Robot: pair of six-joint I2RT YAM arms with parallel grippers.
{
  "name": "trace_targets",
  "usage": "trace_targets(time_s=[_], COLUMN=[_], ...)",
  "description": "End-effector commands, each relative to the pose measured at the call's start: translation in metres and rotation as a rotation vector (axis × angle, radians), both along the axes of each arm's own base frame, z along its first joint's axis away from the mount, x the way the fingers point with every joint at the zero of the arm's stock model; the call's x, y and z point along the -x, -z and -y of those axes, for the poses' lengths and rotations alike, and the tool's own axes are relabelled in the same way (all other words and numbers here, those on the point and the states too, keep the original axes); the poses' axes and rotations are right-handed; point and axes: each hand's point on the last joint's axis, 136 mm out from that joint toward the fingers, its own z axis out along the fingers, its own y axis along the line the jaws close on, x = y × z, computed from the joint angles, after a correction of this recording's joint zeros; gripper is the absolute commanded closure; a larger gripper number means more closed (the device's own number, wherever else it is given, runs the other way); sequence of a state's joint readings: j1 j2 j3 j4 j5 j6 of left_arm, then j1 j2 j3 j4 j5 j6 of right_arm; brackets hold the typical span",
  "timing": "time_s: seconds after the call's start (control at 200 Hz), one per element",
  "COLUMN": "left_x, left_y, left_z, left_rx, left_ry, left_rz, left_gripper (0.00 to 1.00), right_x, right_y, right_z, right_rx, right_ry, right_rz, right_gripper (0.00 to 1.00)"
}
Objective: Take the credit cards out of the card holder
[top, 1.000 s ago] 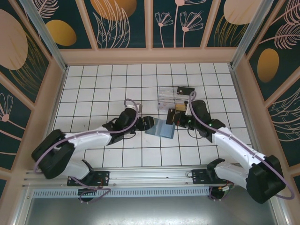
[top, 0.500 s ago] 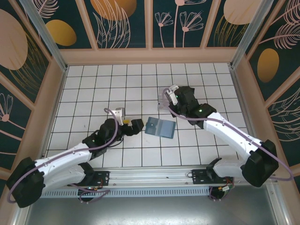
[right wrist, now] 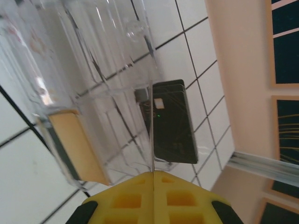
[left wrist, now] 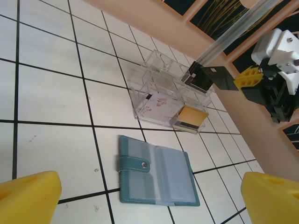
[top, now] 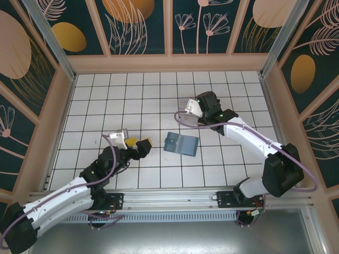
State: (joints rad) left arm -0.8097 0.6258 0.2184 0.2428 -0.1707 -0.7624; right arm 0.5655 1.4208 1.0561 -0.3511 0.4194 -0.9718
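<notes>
The teal card holder (top: 180, 143) lies open and flat on the tiles; its strap and snap (left wrist: 145, 164) rest across the left panel. Both clear sleeves look empty in the left wrist view. My left gripper (top: 142, 148) hangs open a tile to the holder's left, its yellow fingertips (left wrist: 30, 196) spread wide with nothing between them. My right gripper (top: 183, 114) is shut on a thin dark credit card (left wrist: 218, 77), seen edge-on (right wrist: 153, 130), over the clear plastic box (left wrist: 161, 86).
The clear box holds a floral card (left wrist: 156, 108) and a gold card (left wrist: 190, 117). A black card (right wrist: 173, 121) sits in the far part of it. The wooden wall (top: 169, 63) runs behind the box.
My left gripper opened wide and drew back left, away from the holder. My right gripper carried a card from the holder's edge back to the clear box.
</notes>
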Motion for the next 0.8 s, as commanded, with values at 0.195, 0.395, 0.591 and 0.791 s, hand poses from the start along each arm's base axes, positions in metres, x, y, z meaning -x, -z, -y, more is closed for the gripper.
trace_targets(time_s=[0.195,0.395,0.591,0.791], left_x=[-0.002,-0.003,-0.003,-0.003], left_y=[0.01,0.013,0.014,0.016], left_z=[-0.012,-0.014,-0.015,-0.015], left_rx=[-0.044,-0.054,-0.061,-0.065], left_ry=[-0.048,-0.057,-0.064,-0.064], left_rz=[0.01,0.004,0.001,-0.003], left_gripper=[0.01,0.01,0.01,0.01], right_x=[-0.026,-0.033,-0.039,-0.046], right_y=[-0.007,0.005,0.013,0.02], right_z=[0.013,0.014,0.015,0.022], right_rx=[0.128,0.127,0.135,0.141], right_ry=[-0.109,-0.129,-0.127,-0.106], right_rz=[0.036,0.01,0.0,-0.01], right_gripper=[1.0,1.0,1.0,1.0])
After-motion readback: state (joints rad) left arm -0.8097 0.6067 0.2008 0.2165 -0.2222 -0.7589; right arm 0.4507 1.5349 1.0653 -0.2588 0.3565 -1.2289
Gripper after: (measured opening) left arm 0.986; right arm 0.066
